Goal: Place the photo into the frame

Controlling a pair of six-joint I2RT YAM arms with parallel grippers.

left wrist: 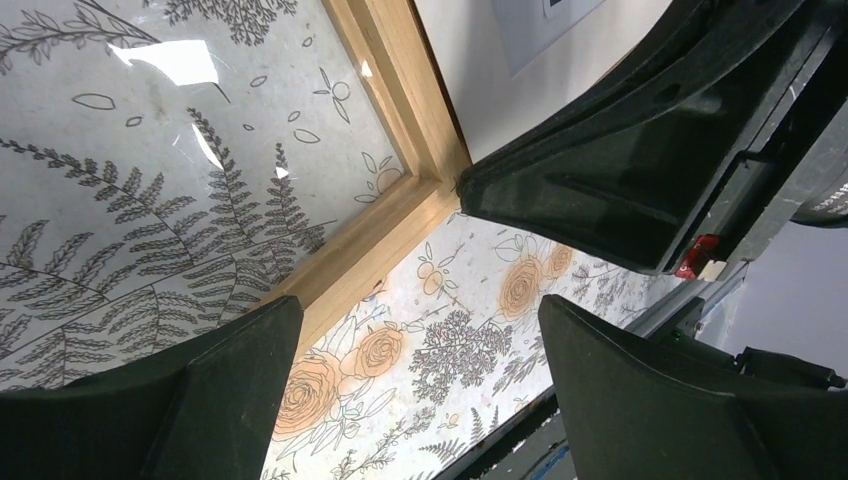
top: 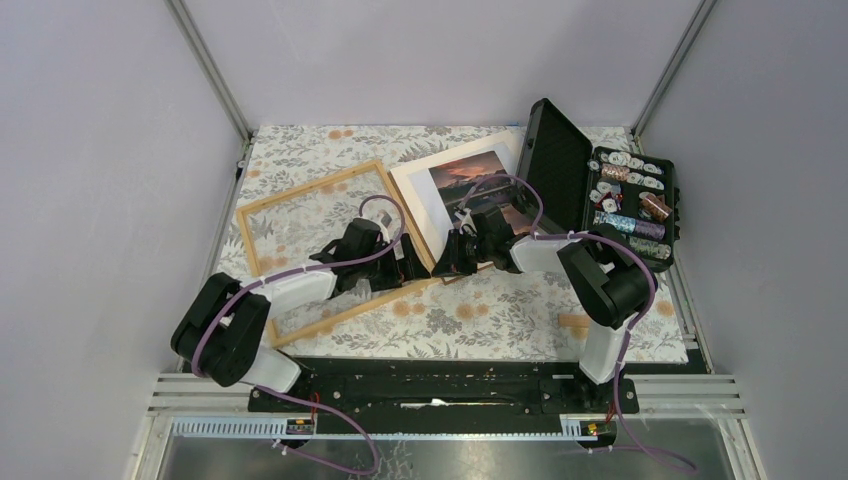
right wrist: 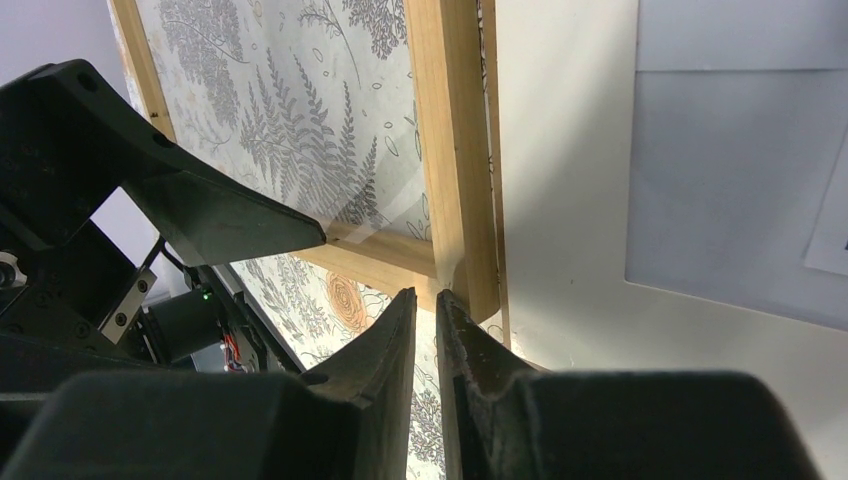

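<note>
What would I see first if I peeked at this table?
The orange-pink sunset photo with its white border pops out first, at the back middle of the flowery table. Left of it lies the big light-wood picture frame, and right stands an open black case of shiny spools.

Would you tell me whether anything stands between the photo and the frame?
No loose thing does: the photo lies right beside the frame. Only the left gripper and right gripper crowd its near-right corner.

No legible text, labels, brands or numbers in any view, markings on small round items (top: 632,195) in open black hard case (top: 556,165) too small to read
</note>
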